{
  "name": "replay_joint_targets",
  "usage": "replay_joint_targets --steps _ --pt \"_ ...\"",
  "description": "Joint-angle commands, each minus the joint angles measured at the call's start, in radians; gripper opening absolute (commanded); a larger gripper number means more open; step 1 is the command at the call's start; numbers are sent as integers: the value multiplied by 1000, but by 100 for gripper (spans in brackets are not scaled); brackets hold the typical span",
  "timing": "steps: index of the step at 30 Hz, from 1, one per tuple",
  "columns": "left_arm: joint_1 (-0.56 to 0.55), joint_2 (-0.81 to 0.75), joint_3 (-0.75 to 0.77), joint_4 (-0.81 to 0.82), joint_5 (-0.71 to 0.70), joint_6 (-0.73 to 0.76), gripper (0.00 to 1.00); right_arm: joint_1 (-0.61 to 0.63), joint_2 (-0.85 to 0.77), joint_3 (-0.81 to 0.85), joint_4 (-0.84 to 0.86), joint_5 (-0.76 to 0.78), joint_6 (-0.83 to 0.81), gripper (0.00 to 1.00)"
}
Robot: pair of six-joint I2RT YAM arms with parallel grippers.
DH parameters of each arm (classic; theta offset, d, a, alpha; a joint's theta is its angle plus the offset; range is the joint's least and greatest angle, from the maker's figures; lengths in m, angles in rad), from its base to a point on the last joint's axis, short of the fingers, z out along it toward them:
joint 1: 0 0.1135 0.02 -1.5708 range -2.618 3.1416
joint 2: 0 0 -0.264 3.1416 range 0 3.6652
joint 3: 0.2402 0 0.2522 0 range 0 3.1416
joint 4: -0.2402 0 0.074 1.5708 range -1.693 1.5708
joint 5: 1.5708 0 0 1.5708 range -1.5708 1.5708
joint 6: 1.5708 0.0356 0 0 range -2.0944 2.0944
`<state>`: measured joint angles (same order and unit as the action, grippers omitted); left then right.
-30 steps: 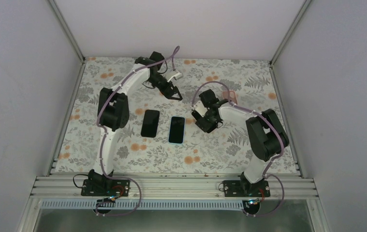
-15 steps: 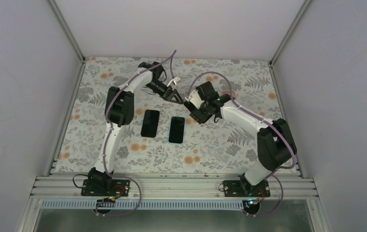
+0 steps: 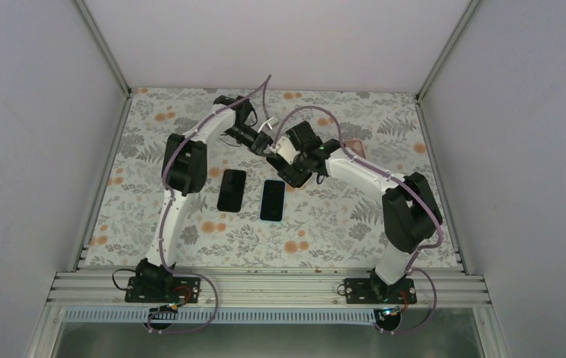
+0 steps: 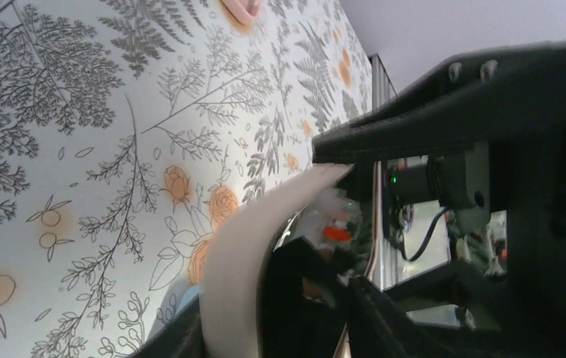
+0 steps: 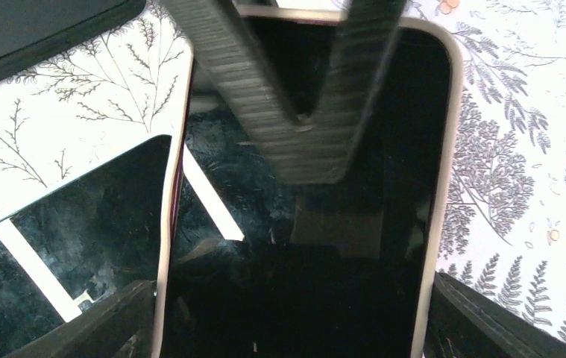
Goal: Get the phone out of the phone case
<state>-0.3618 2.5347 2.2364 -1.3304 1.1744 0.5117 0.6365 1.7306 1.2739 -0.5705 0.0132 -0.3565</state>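
Above the far middle of the flower-patterned surface (image 3: 339, 224), the two arms meet over one cased handset. The phone (image 5: 384, 224) sits inside its cream phone case (image 5: 450, 149), whose rim runs unbroken round the dark glass. That screen is unlit and gives back only reflections, and nothing on the glass or the rim can be read.

The left claw (image 3: 267, 145) reaches in from the far side. In the right wrist view its two ridged fingers (image 5: 265, 97) slant together into a V over the top end of the handset, closing on it. The left wrist view shows the cream edge of the case curving between those same fingers.

The right claw (image 5: 294, 328) is spread wide. One finger stands just outside each long edge of the case at its lower end, and whether either one touches the rim cannot be told.

Two more handsets lie flat on the surface nearer the arm bases, side by side and apart: a black phone (image 3: 231, 190) and, to its right, a blue-edged phone (image 3: 273, 200). A small pink object (image 3: 353, 145) lies on the surface beyond the right arm.
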Motion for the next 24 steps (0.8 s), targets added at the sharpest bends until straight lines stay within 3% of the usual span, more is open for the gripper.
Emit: replay_joint_targets --steps 1,4,7,11,15,19,22,24 --pt "0 -43 12 -26 57 35 28 15 14 33 49 -11 16 80" --pt "0 -59 12 -27 74 41 18 15 19 36 52 -14 13 80" --pt "1 -74 18 -27 77 42 3 16 16 37 53 -17 13 83" --pt "1 -99 10 -27 68 64 2 9 -4 41 18 -58 -8 99" --pt "-4 -178 -21 -27 18 134 2 -53 -57 61 -144 -268 -104 100" --pt "-49 -352 -107 -27 -151 317 2 -162 -208 3 -230 -540 -260 100" --pt "-60 -483 -195 -20 -174 457 2 -254 -260 -14 -279 -686 -364 100" --pt "-59 -563 -264 36 -177 474 2 -296 -263 -14 -294 -758 -408 100"
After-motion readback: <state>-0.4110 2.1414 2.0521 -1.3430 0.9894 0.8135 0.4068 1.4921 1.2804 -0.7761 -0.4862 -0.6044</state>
